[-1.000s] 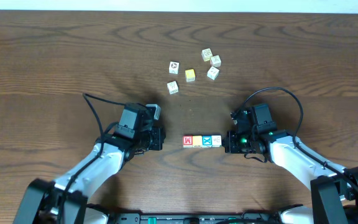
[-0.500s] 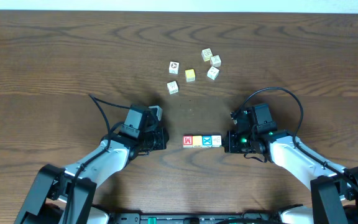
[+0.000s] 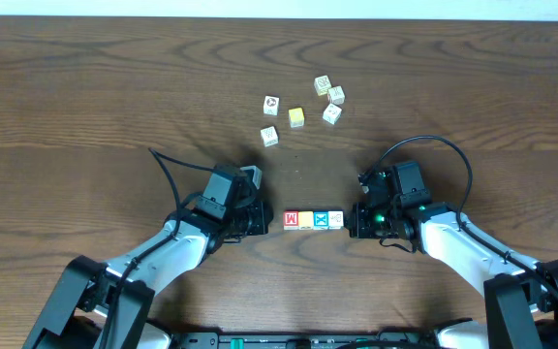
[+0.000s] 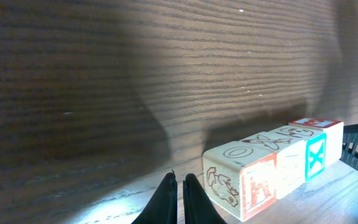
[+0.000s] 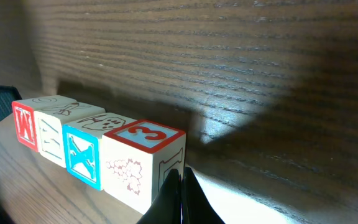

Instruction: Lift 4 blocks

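Note:
The four blocks lie in a tight row on the table: a red-faced one (image 3: 292, 220), a yellow-orange one (image 3: 306, 220), a blue X one (image 3: 323, 220) and a whitish one (image 3: 337, 220). My left gripper (image 3: 265, 221) is shut and empty, just left of the row. In the left wrist view its tips (image 4: 180, 182) sit a sliver away from the end block (image 4: 232, 180). My right gripper (image 3: 352, 221) is shut at the other end. In the right wrist view its tips (image 5: 182, 175) lie against the side of the block with a red 3 on top (image 5: 143, 163).
Several loose cubes lie scattered at the back, among them a pale yellow one (image 3: 296, 117) and whitish ones (image 3: 271, 103) (image 3: 331, 113). Black cables arch over both arms (image 3: 163, 165) (image 3: 458, 155). The table's far edge (image 3: 279, 19) runs along the top.
My left arm has slid right, bringing its shut gripper close to the red end of the row. The right arm has barely moved, and the blocks have shifted slightly left.

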`<control>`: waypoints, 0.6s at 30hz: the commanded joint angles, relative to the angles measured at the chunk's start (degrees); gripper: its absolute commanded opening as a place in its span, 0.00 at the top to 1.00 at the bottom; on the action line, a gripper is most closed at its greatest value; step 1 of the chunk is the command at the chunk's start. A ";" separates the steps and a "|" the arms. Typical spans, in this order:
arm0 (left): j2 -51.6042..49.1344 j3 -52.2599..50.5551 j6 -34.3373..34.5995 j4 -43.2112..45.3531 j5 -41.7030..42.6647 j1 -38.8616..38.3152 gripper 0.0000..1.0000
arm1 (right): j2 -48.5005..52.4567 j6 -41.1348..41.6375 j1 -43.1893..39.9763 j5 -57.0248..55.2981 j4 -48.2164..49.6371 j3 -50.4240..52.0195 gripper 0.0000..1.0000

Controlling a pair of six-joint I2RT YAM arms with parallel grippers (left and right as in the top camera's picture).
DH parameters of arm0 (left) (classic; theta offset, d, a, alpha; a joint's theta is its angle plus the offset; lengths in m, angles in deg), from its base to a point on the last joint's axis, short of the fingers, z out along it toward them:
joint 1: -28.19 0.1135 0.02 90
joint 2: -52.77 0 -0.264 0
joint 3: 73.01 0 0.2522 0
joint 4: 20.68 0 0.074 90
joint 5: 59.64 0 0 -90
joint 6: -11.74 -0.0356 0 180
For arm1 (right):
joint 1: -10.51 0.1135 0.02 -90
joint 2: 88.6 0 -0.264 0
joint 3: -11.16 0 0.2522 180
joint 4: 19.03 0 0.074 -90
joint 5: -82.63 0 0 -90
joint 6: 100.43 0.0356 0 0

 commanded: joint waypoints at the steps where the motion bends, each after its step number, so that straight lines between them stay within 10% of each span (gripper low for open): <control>1: -0.15 0.04 1.60 0.55 0.74 -0.44 0.93 | 0.28 0.55 0.61 1.75 0.17 -0.22 0.99; 18: -2.89 0.02 1.95 3.72 0.59 -0.55 0.93 | 0.28 0.31 0.61 1.88 0.11 -0.22 0.99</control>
